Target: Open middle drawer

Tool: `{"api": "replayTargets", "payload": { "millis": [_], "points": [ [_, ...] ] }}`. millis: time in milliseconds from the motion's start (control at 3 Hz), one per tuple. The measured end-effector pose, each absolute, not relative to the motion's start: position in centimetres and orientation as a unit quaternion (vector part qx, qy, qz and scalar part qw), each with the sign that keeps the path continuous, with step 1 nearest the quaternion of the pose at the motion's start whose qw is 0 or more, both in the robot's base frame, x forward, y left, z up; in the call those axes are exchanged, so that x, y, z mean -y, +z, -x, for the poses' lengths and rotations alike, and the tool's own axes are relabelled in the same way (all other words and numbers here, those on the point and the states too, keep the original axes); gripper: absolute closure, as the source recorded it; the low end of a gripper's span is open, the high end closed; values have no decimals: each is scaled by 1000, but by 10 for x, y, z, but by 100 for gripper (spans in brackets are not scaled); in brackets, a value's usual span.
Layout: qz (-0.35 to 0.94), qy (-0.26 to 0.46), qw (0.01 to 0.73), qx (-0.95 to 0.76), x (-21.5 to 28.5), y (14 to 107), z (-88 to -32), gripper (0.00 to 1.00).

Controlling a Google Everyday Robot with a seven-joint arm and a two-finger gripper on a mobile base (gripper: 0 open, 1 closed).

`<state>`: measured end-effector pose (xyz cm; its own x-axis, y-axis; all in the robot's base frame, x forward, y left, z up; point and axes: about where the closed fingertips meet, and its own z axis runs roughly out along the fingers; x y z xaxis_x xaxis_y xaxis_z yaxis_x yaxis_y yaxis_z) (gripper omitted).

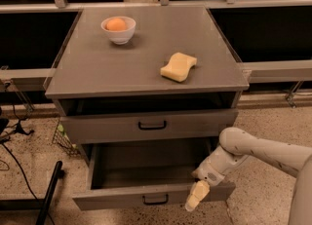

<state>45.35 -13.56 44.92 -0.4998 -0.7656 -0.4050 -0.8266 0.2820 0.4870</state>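
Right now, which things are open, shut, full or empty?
middle drawer: pulled far out, looks empty
upper drawer: out just a little
bowl: upright, holds an orange
sponge: lying flat on the cabinet top
gripper: low, at the middle drawer's front, right end

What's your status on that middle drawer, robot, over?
Gripper low, at right end of middle drawer front. Drawer pulled well out. Nothing seen blocking it.
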Motion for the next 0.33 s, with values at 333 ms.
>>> {"api": "replayTargets", "payload": {
  "millis": [333],
  "points": [
    [498, 333, 46, -799, 136, 449, -454, 0]
  ]
}}
